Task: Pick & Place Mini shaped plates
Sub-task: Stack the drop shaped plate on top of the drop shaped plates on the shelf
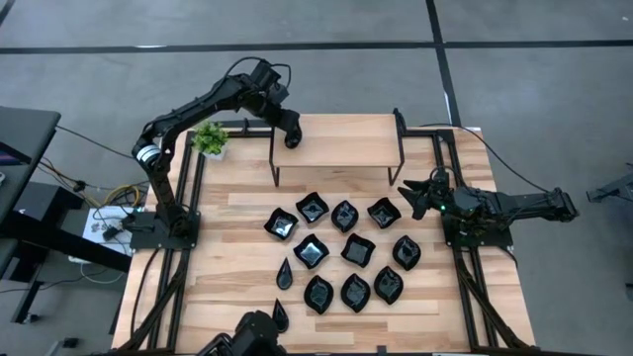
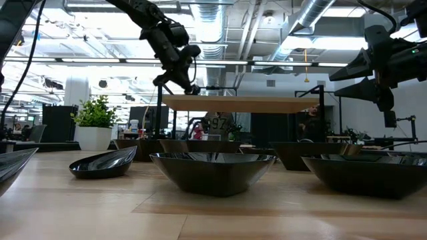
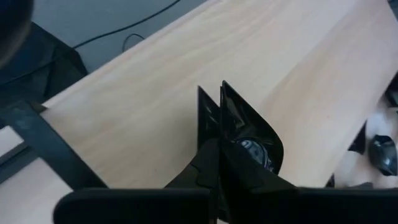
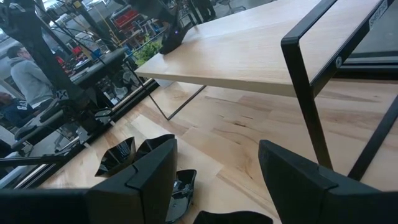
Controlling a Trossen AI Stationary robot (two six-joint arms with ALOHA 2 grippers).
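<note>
We're early in this one. Our left gripper [image 1: 291, 139] is out over the left end of the shelf [image 1: 346, 129], jaws clamped on a plate [image 3: 245, 134] held edge-up just above the wood. From the left wrist view the plate stands tilted on its rim between the fingers; whether it touches the shelf yet, we can't tell. We'd call it the set-down moment for a first delivery, since the shelf looks otherwise bare from above.

Plenty is left. The plates [image 1: 341, 252] sit clustered on the desk [image 1: 227, 267] in front of the shelf, about a dozen wavy squares and leaf ovals, with two slim teardrops [image 1: 284, 274] off the left side of the bunch.

Pose-wise, our left arm reaches up from its base, elbow high, wrist bent down onto the shelf near the plant [image 1: 210, 139]. Our right gripper [image 1: 415, 198] waits off the shelf's right end, jaws spread wide and empty, pointed in toward the pile, held above the desk in the low view.
</note>
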